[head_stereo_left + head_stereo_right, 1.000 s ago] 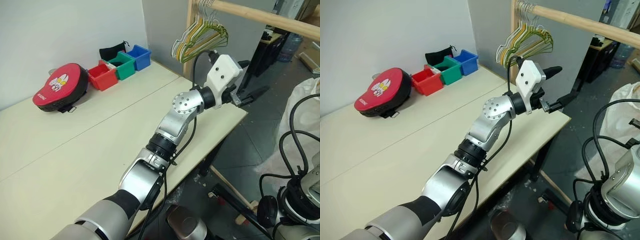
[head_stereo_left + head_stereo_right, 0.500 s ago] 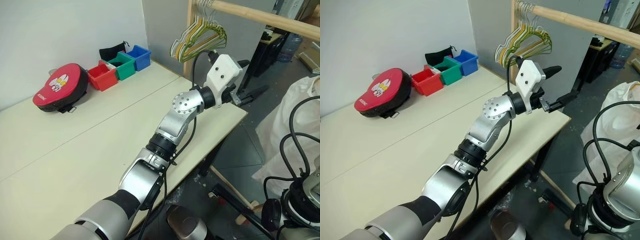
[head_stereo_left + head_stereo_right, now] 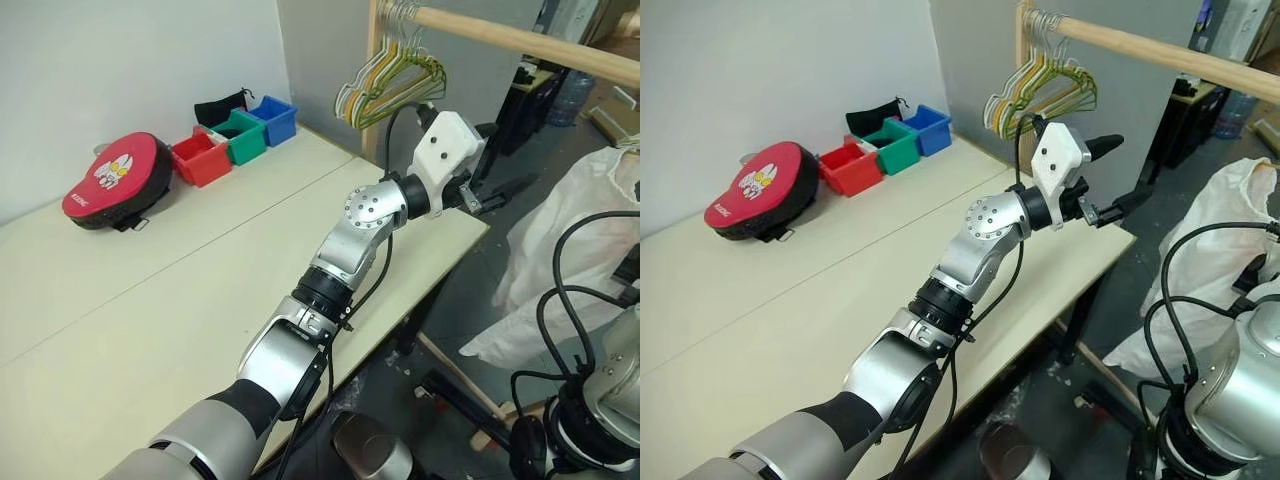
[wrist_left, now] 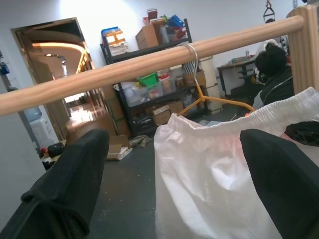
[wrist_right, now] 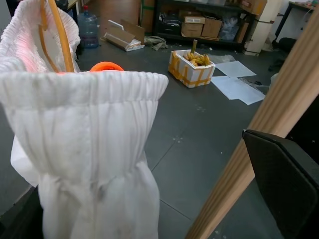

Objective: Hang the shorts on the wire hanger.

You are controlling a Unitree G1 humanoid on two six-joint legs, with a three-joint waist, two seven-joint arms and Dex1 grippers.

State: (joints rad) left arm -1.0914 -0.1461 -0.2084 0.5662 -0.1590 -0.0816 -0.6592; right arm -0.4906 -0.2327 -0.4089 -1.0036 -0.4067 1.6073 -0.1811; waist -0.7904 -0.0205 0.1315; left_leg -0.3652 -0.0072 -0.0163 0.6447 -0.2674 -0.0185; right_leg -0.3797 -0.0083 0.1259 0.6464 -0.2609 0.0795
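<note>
One counter (image 3: pixel 150 300), pale and rectangular, carries three groups of items, all along its far edge. One wooden rail (image 4: pixel 124 69) runs past the counter's far right corner, held by an upright wooden post (image 3: pixel 372 80).

One pair of shorts (image 4: pixel 209 174), white and wrinkled, hangs from the rail on one wire hanger (image 4: pixel 209 99); the hanger's hook sits over the rail and its gold wire enters the elastic waistband. In the head views the shorts (image 3: pixel 570 250) hang beyond the counter's right edge, clear of the counter.

One bunch of thicker hangers (image 3: pixel 390 75), pale green, yellow and white, hangs at the post end of the rail; the exact count cannot be told.

One red padded disc (image 3: pixel 110 180) lies near the far left edge. Three bins stand in a row near the far right corner: one red bin (image 3: pixel 200 158), one green bin (image 3: pixel 238 135), one blue bin (image 3: pixel 272 118). One black pouch (image 3: pixel 218 104) lies behind them.

Left hand (image 3: pixel 505 165): two fingers wide apart, gripping nothing, off the counter's far right corner, facing the shorts. Right hand (image 5: pixel 149 219): fingers apart, nothing clamped, the shorts' waistband close in front.
</note>
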